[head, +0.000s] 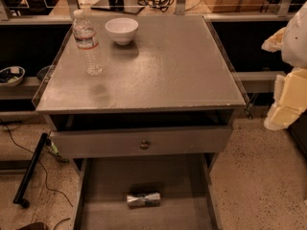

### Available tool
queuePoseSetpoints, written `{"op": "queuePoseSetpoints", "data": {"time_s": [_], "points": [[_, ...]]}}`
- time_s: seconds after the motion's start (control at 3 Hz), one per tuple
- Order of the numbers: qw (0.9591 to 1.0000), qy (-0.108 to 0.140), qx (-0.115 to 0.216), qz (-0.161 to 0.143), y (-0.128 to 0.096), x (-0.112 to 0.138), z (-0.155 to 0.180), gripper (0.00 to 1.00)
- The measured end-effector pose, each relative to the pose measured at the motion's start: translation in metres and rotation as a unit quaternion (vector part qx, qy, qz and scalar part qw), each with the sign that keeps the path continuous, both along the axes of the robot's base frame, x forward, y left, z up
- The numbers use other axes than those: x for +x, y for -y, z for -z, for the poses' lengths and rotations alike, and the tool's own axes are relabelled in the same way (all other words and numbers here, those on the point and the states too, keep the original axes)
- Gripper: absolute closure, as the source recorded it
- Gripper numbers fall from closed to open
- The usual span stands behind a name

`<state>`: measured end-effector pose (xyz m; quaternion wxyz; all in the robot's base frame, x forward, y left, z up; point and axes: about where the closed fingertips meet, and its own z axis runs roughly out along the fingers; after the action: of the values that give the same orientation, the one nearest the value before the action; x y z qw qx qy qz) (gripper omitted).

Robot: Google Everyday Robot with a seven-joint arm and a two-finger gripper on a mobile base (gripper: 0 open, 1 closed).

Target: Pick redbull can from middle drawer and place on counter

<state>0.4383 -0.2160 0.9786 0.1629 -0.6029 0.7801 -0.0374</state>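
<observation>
One silver-and-dark redbull can [143, 199] lies sideways in the middle drawer [110, 178], one bottle [87, 43] and one bowl [122, 29] top the counter [182, 68]; gripper [289, 98] at right, open.

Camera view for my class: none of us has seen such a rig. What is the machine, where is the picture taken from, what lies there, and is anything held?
The machine is a wheeled robot with one arm. The picture looks down on a grey cabinet from its front; where the camera sits is unknown. The pale shape at the right edge is the arm's gripper, beside the cabinet, holding nothing visible. On the counter stand a water bottle and a white bowl. Under it a knobbed drawer is slightly open. Below that the middle drawer is pulled out, and the can lies on its side in it.
</observation>
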Motion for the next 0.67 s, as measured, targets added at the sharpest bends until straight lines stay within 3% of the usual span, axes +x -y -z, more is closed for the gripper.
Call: {"op": "queuePoseSetpoints", "data": {"time_s": [0.33, 0.67], "points": [[1.0, 0.0, 0.0, 0.0, 0.0, 0.0, 0.0, 0.0], [0.9995, -0.007, 0.03, -0.008, 0.0, 0.001, 0.025, 0.0]]}}
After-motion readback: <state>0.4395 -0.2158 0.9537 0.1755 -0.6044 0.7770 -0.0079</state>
